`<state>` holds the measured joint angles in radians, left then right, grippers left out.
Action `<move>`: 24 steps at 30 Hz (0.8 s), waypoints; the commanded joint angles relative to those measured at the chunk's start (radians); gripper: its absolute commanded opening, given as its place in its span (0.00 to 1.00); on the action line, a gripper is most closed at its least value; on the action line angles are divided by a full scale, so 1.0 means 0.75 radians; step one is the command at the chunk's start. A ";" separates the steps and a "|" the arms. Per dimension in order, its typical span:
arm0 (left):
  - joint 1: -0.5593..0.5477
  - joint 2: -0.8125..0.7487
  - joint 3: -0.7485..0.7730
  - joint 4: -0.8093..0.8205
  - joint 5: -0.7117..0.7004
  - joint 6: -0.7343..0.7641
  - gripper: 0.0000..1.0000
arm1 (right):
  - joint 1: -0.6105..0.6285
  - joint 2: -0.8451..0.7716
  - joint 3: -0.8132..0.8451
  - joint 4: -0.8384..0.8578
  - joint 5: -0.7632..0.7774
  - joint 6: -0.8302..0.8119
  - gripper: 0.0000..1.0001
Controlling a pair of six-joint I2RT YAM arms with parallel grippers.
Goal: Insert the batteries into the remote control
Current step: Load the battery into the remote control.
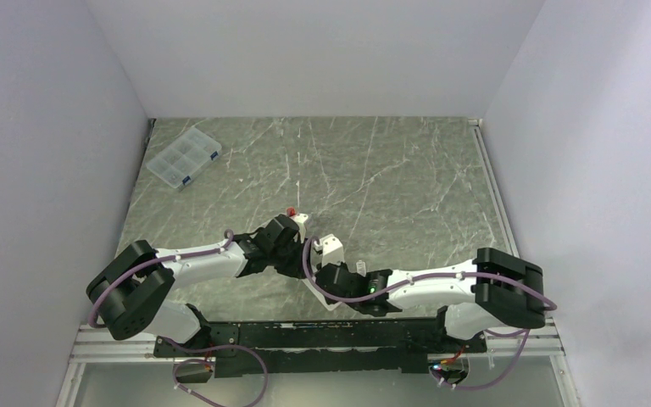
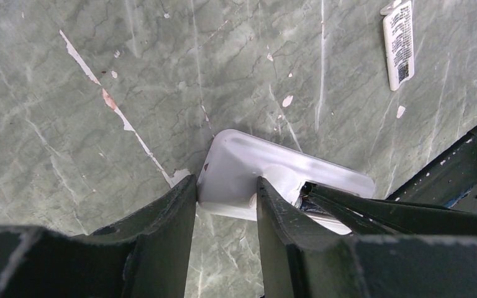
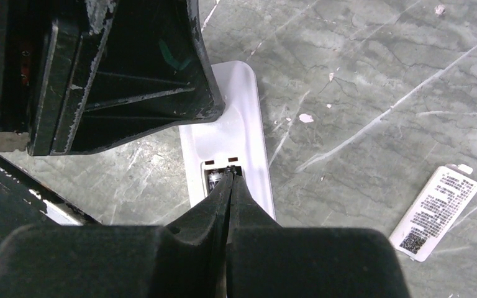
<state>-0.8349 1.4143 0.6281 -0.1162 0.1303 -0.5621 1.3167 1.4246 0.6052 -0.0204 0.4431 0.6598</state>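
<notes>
The white remote control (image 2: 254,158) lies back-up on the marble table. My left gripper (image 2: 223,181) is shut on one end of it, one finger (image 2: 174,211) at the end edge, the other over its back. In the right wrist view the remote control (image 3: 236,118) runs away from the camera with its battery recess open. My right gripper (image 3: 231,174) is shut, its joined tips poked into that recess. One dark battery (image 3: 214,180) shows inside the recess beside the tips. From the left wrist, the right gripper's fingers (image 2: 360,208) reach in from the right. In the top view both grippers (image 1: 292,236) (image 1: 326,259) meet at mid-table and hide the remote.
The small white cover piece (image 3: 435,211) with a printed label lies on the table to the right of the remote, also seen far right in the left wrist view (image 2: 399,43). A clear compartment box (image 1: 184,157) sits at the back left. A tiny red item (image 1: 291,209) lies beyond the grippers.
</notes>
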 commanded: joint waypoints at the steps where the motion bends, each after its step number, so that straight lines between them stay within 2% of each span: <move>1: 0.000 0.025 -0.042 -0.121 -0.107 0.038 0.42 | 0.012 0.021 0.005 -0.252 0.013 0.014 0.00; 19: -0.001 0.018 -0.042 -0.121 -0.101 0.042 0.42 | 0.012 -0.189 0.112 -0.308 0.049 -0.040 0.00; 24: 0.001 0.011 -0.042 -0.122 -0.102 0.042 0.42 | 0.012 -0.227 0.127 -0.313 0.056 -0.059 0.04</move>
<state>-0.8349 1.4136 0.6281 -0.1158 0.1307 -0.5621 1.3258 1.2938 0.6609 -0.2459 0.4549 0.6380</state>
